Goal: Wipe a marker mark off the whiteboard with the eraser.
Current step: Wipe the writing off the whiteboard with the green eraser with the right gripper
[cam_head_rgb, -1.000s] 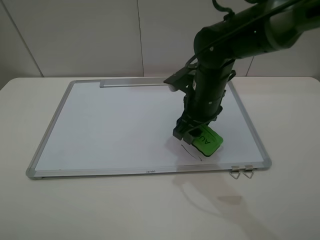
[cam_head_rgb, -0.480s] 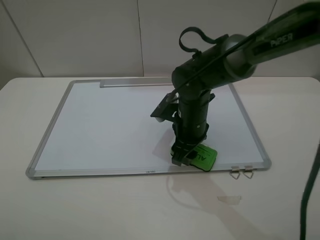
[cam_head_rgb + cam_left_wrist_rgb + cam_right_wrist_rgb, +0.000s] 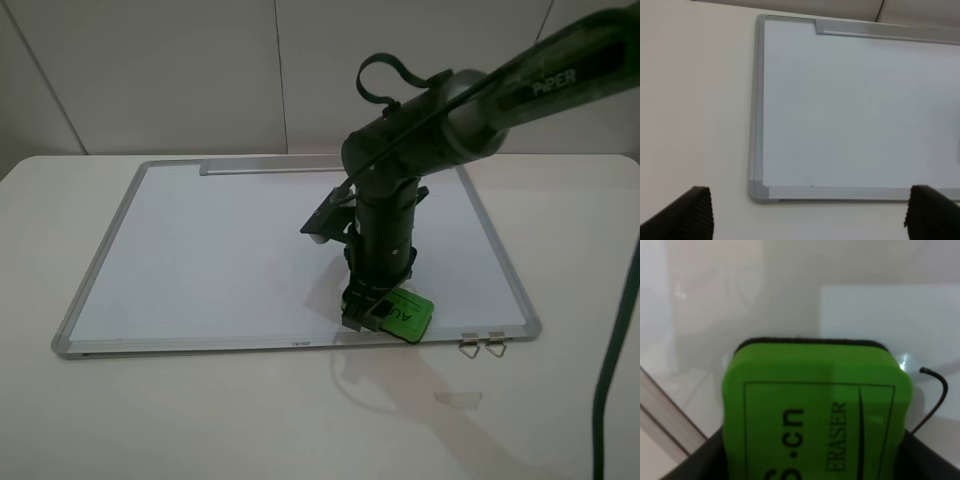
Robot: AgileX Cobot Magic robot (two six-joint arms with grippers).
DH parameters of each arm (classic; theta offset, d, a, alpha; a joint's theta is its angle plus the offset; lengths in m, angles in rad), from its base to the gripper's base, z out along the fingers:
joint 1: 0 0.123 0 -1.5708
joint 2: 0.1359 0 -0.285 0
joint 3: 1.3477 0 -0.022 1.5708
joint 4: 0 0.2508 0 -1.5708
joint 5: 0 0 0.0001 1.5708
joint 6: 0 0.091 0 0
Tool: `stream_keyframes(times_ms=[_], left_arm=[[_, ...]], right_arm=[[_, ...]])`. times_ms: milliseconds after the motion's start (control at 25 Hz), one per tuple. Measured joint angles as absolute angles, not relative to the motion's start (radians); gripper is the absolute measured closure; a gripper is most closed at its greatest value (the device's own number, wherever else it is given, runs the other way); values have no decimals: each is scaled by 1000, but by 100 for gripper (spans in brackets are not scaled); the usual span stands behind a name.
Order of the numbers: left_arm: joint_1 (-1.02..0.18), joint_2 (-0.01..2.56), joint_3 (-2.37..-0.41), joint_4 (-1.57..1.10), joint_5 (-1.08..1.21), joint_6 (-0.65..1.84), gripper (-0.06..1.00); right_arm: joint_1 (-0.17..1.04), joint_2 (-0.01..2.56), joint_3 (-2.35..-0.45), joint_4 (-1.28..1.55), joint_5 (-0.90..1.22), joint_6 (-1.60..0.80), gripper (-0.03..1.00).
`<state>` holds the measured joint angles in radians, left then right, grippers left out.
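The whiteboard (image 3: 220, 250) lies flat on the table, and its near left corner shows in the left wrist view (image 3: 855, 110). My right gripper (image 3: 372, 312) points down at the board's front right part, shut on the green eraser (image 3: 407, 315), which rests flat on the white surface. In the right wrist view the eraser (image 3: 815, 410) fills the middle between the dark fingers (image 3: 700, 462). A thin dark stroke of the marker mark (image 3: 936, 399) curves out beside it; the remainder is hidden. My left gripper (image 3: 812, 220) hovers open off the board's left front corner.
A grey tray strip (image 3: 270, 166) runs along the board's far edge. Two metal clips (image 3: 483, 346) hang on the front frame at the right. A pale scrap of tape (image 3: 458, 398) lies on the table in front. A dark cable (image 3: 615, 350) hangs at the right edge.
The right gripper lowered the eraser onto the board near its front edge, over where the mark showed. In the last half second it barely moved.
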<state>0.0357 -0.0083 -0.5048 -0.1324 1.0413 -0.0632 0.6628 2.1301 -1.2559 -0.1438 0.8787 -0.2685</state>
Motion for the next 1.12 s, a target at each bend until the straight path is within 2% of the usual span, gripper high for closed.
stream_keyframes(times_ms=[360,920,1120], left_arm=[[36,-8,-505,-132,1041,-63,16],[36,-8,-505,-135,1041,-55,16],[36,-8,-505,-135,1041,-52,16]], right_arm=[[647,2142,-1263,-155,868,-268,37],[448,2145,-1275,-199,703,-252,37],[432,2147,-1275,-172,686,-252,37]])
